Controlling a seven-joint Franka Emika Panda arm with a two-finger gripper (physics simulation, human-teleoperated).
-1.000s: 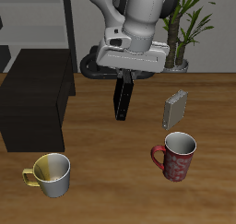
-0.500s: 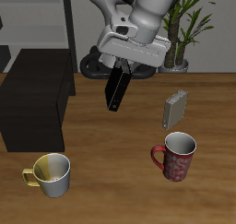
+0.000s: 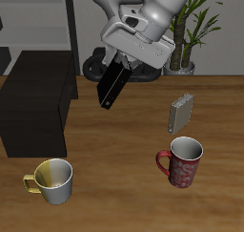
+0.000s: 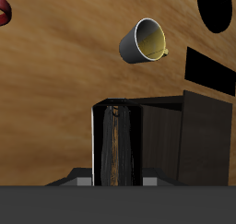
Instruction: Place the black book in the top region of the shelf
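Observation:
My gripper (image 3: 121,62) is shut on the black book (image 3: 112,85), which hangs tilted in the air above the wooden table, its lower end swung toward the shelf (image 3: 36,107). The shelf is a low black box at the table's edge, and the book is still beside it, a short gap away. In the wrist view the black book (image 4: 120,145) fills the space between the fingers, and the shelf (image 4: 210,71) shows as a dark block right beside the book.
A yellow mug (image 3: 52,180) stands near the table's front edge, below the shelf. A red patterned mug (image 3: 183,161) and a small grey book (image 3: 181,113) stand on the other side. A potted plant (image 3: 191,31) and a tall grey-upright frame (image 3: 57,16) are at the back.
The gripper has risen and moved toward the shelf, carrying the black book. The book has tipped from upright to slanted.

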